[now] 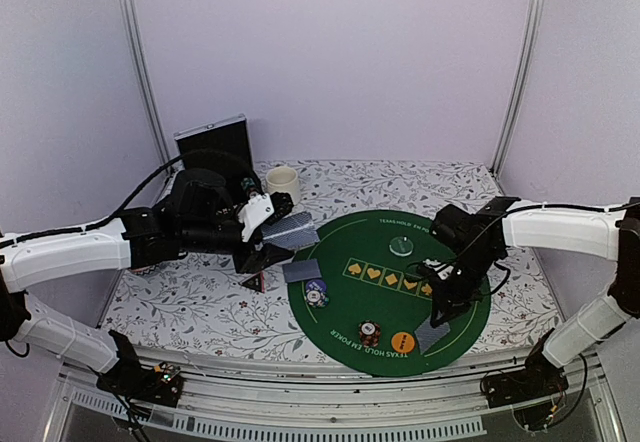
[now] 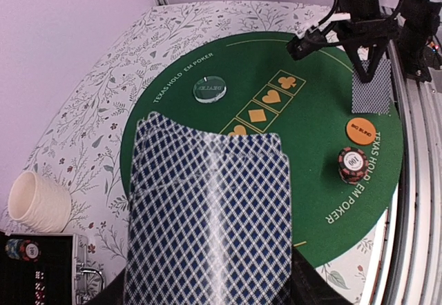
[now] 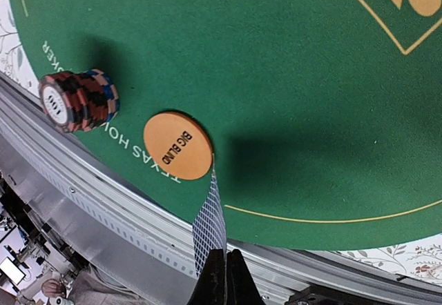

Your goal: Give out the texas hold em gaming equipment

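My left gripper (image 1: 262, 240) holds a fanned deck of checked-back playing cards (image 2: 207, 215), held above the table left of the green mat (image 1: 455, 287). My right gripper (image 3: 224, 274) is shut on a single card (image 3: 210, 222), its checked back in view, hanging over the mat's near rim beside the orange disc (image 3: 177, 145). A dark red chip stack (image 3: 77, 100) stands left of the disc. A blue-white stack (image 1: 316, 292), one card (image 1: 300, 270) and a pale green chip (image 1: 401, 246) lie on the mat. A black-red token (image 1: 255, 282) lies under my left gripper.
A cream mug (image 1: 283, 182) and an open black case (image 1: 213, 142) stand at the back left on the flowered cloth. A metal rail (image 3: 103, 208) runs along the table's near edge just below the mat. White walls close in the sides and back.
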Available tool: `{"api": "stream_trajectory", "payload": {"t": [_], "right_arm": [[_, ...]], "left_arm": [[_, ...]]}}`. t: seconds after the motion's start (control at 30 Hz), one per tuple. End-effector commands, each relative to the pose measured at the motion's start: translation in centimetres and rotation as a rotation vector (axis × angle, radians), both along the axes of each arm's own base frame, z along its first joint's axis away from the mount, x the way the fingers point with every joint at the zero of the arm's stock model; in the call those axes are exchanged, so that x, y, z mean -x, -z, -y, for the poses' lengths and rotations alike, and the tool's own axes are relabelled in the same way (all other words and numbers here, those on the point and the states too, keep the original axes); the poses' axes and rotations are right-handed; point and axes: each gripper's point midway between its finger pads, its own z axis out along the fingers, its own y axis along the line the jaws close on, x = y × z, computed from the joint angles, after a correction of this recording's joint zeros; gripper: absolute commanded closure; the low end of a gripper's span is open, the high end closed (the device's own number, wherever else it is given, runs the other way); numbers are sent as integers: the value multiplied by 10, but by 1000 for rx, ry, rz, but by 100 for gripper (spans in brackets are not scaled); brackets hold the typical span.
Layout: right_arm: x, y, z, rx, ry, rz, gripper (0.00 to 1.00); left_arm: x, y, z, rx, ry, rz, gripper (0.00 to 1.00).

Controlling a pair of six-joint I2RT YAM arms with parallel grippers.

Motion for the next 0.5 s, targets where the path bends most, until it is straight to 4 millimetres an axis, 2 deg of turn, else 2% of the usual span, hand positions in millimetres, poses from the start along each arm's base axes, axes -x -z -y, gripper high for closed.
{"api": "stream_trajectory", "payload": {"t": [0.0, 0.03, 0.07, 0.1, 0.13, 0.17, 0.2, 0.23, 0.33, 0.37, 0.4, 0.47], "right_arm": [[-8, 19, 4, 60, -17, -4, 97], [-10, 22, 7, 84, -25, 1, 96], [-14, 25, 12, 116, -29, 12, 89], [-18, 26, 15, 143, -27, 25, 75], [-24, 25, 20, 176, -20, 46, 52], [-33, 24, 27, 229, -13, 83, 36], [-40, 20, 33, 274, 5, 111, 17], [-49, 13, 36, 301, 18, 146, 3], [-80, -18, 36, 345, 68, 266, 1], [-100, -41, 26, 313, 88, 341, 1], [-111, -55, 16, 282, 96, 393, 1], [-127, -88, -22, 145, 46, 511, 1]], "left_arm": [[0, -11, 2, 27, 15, 22, 45], [0, -10, 2, 25, 14, 20, 46], [0, -10, 2, 24, 14, 21, 45], [0, -10, 2, 25, 16, 20, 45], [1, -9, 2, 24, 19, 17, 45], [1, -9, 2, 24, 22, 16, 45], [1, -9, 3, 25, 23, 15, 45], [1, -9, 3, 26, 24, 16, 45], [1, -10, 3, 26, 24, 17, 45], [1, -10, 3, 27, 24, 19, 45], [1, -11, 3, 28, 24, 19, 45], [2, -11, 3, 29, 29, 20, 45]]}}
